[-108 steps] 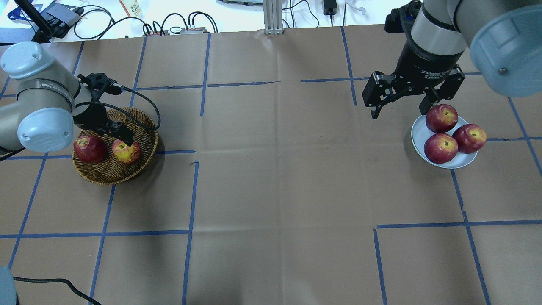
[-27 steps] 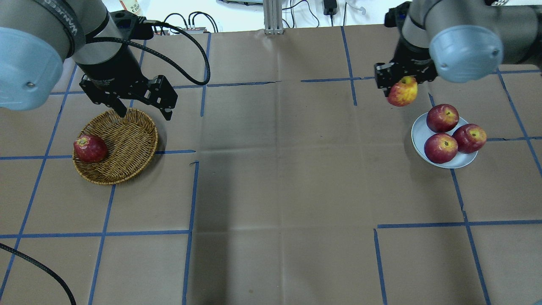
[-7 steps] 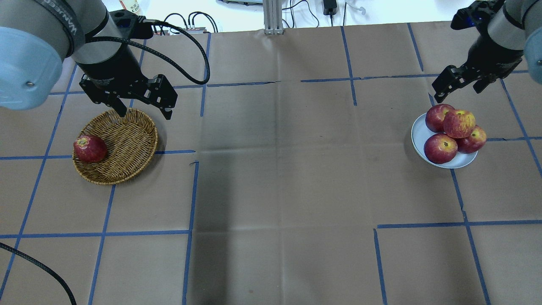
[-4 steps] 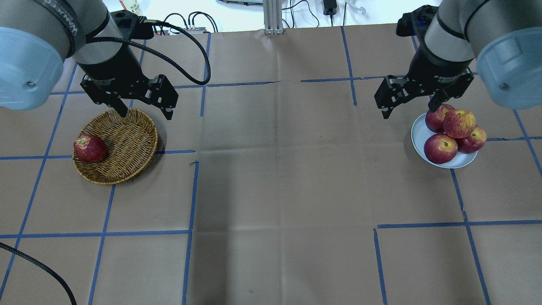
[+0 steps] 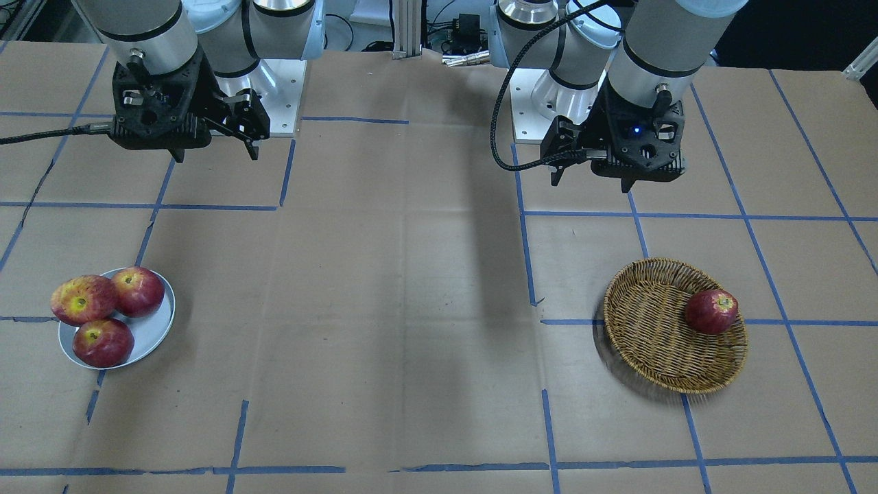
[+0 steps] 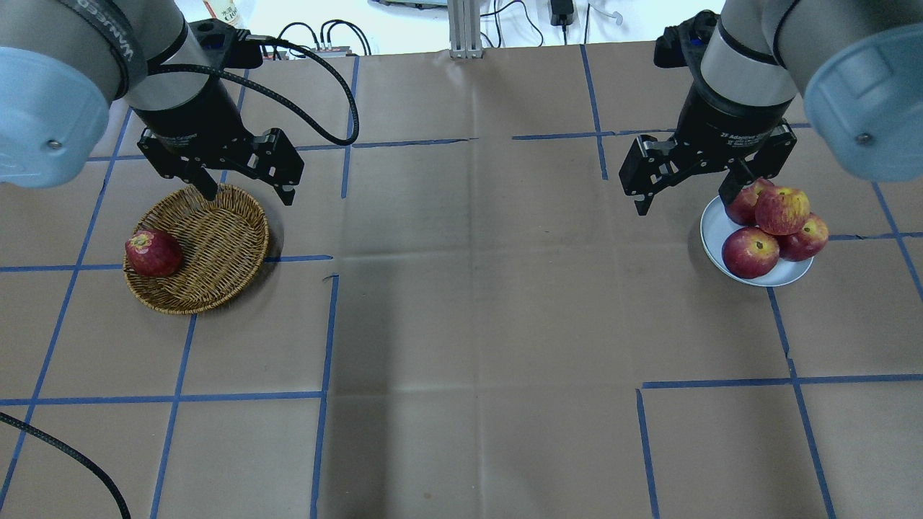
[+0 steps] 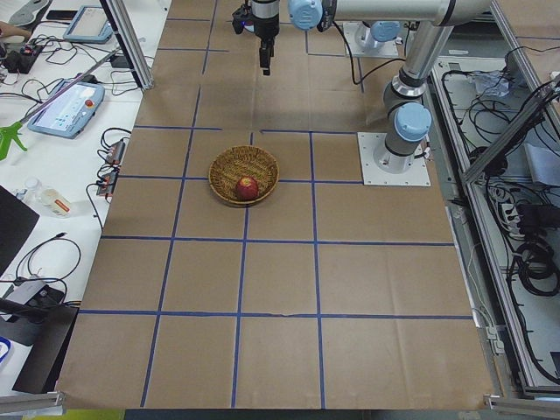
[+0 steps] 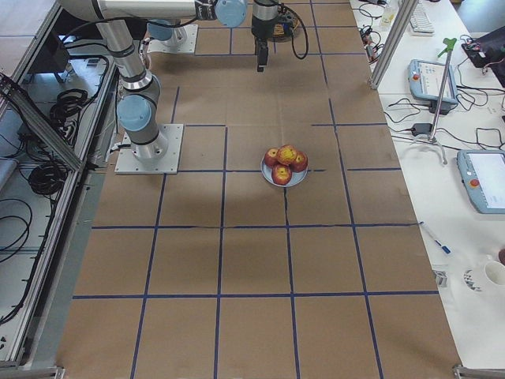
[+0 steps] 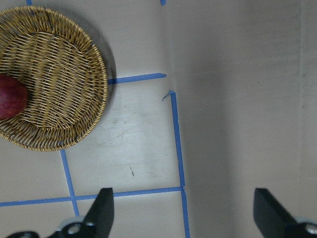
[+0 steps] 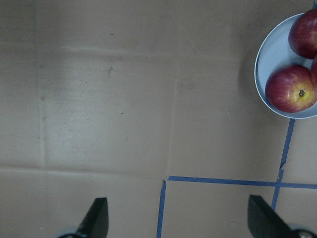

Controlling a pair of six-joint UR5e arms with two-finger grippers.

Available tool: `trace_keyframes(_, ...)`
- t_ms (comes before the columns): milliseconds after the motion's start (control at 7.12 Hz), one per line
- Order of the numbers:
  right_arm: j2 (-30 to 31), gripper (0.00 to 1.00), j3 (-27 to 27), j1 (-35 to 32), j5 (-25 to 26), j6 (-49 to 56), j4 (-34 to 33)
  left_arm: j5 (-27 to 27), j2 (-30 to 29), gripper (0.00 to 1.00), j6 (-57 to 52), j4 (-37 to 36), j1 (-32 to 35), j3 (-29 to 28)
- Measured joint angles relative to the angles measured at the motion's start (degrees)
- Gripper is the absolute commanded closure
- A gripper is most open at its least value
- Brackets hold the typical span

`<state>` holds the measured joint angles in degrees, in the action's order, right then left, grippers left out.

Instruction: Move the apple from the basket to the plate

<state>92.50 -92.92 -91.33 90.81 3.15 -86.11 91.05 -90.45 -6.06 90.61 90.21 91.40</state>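
Note:
The pale red, yellow-streaked apple [image 6: 781, 209] lies on top of three darker apples on the grey-blue plate [image 6: 714, 234]. It also shows in the front view [image 5: 82, 300] on the plate [image 5: 156, 335]. My right gripper [image 6: 682, 205] is open and empty, hovering just left of the plate, with one finger over the plate's far edge. The wicker basket [image 6: 209, 245] holds one dark red apple [image 6: 153, 253]. My left gripper [image 6: 249, 194] is open and empty above the basket's far rim. The left wrist view shows the basket [image 9: 59, 89], and the right wrist view shows the plate [image 10: 270, 64].
The table is brown paper with blue tape lines. Cables and small devices lie beyond its far edge [image 6: 303, 43]. The robot bases [image 5: 274, 75] stand at the near side. The dark apples on the plate [image 6: 750, 252] fill most of it.
Earlier my left gripper held the streaked apple in the basket, then my right gripper carried it and set it on the pile. In the last second the right gripper swung left beside the plate.

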Motion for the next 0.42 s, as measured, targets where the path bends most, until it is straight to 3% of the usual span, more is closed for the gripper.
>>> trace_keyframes(421, 0.0, 0.0, 0.6, 0.0, 0.0, 0.0, 0.8, 0.0, 0.0, 0.01, 0.0, -0.1, 0.0, 0.0)
